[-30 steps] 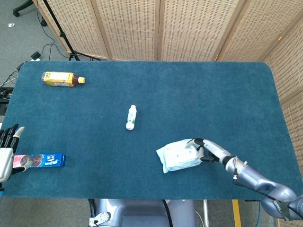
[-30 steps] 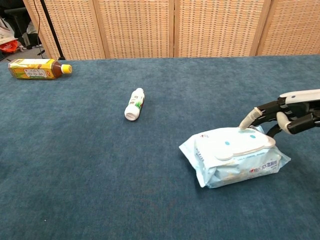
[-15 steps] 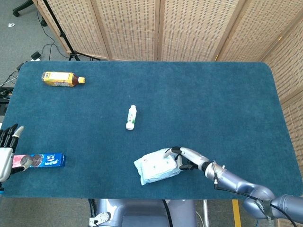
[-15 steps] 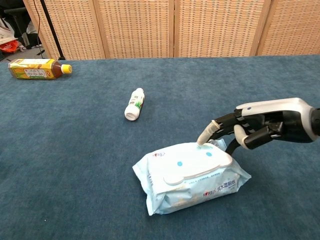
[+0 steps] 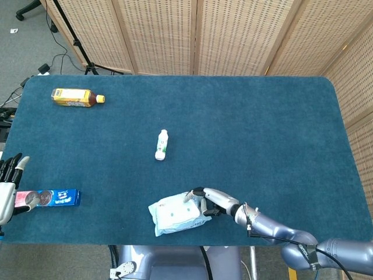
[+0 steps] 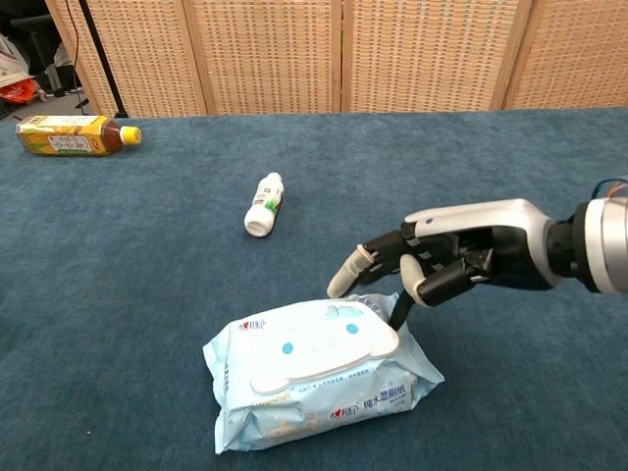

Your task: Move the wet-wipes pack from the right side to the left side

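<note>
The wet-wipes pack (image 5: 173,214) (image 6: 316,378), pale blue with a white lid, lies flat near the table's front edge, a little left of centre. My right hand (image 5: 211,201) (image 6: 453,261) is at the pack's right end. One finger reaches over the top and a lower finger touches the end seal, while the thumb stays clear of the pack. My left hand (image 5: 7,188) is held above the table's front left edge with its fingers apart, holding nothing. The chest view does not show it.
A blue biscuit pack (image 5: 51,198) lies right beside my left hand. A small white bottle (image 5: 161,144) (image 6: 263,204) lies mid-table, beyond the wipes. A yellow tea bottle (image 5: 77,97) (image 6: 71,135) lies at the far left corner. Wicker screens stand behind the table.
The right hand has swept left along the front of the table, and the wet-wipes pack has slid left with it. The left hand has not moved.
</note>
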Controlling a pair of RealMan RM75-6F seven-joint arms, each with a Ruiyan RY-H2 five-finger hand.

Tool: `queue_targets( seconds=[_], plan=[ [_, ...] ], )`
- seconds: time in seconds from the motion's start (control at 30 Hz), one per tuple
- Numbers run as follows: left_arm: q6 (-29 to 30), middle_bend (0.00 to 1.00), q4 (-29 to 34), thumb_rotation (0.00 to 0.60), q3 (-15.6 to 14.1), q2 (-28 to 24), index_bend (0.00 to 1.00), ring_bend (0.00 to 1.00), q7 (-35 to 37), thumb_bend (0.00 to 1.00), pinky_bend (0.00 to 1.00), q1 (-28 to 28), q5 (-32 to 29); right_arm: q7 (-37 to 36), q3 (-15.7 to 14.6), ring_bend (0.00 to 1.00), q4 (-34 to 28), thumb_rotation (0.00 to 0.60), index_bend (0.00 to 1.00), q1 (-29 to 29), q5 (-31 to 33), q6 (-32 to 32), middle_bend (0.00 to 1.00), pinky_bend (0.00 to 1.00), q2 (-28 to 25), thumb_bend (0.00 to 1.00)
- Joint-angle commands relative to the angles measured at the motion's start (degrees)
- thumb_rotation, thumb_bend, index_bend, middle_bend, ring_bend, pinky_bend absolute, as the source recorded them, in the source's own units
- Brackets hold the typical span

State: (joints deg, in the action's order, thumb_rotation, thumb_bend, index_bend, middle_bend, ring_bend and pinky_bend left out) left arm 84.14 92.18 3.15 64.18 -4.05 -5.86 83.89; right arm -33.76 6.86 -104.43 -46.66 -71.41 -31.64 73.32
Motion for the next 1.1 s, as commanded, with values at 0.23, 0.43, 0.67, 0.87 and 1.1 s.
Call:
queue_targets(
  seconds=[0.23,0.43,0.67,0.87,1.1],
  plan=[
    [3.20,0.00,-3.05,0.600,-1.42,-1.63,0.00,0.00,6.56,0.00,0.00,-2.05,10.87,11.48,1.38,0.08,-1.79,0.600,0.22,12.38,-13.50,-28.93,0.17,0.24,-9.80,1.00],
    [8.14,0.00,-9.86,0.600,-2.05,-1.09,0.00,0.00,8.36,0.00,0.00,-7.61,26.69,19.80,-1.97,0.02,5.62,0.600,0.15,22.63,-19.87,-46.13,0.11,0.15,-10.62,0.07],
    [-2.20,0.00,-4.93,0.600,-3.60,-3.60,0.04,0.00,5.26,0.00,0.00,-17.35,35.91,18.83,-2.55,0.00,16.66,0.600,0.15,32.25,-18.58,-60.24,0.07,0.10,-6.21,0.04],
    [-17.48,0.00,5.12,0.600,-3.73,-5.61,0.08,0.00,3.56,0.00,0.00,-27.37,39.13,15.40,-2.29,0.00,20.80,0.600,0.15,38.58,-14.45,-66.34,0.07,0.09,-3.61,0.08],
    [-38.21,0.00,19.36,0.600,-0.69,-9.16,0.09,0.00,1.31,0.00,0.00,-38.59,32.79,14.25,-0.59,0.00,22.15,0.600,0.15,40.99,-11.66,-66.85,0.07,0.07,-3.90,0.10]
  ],
)
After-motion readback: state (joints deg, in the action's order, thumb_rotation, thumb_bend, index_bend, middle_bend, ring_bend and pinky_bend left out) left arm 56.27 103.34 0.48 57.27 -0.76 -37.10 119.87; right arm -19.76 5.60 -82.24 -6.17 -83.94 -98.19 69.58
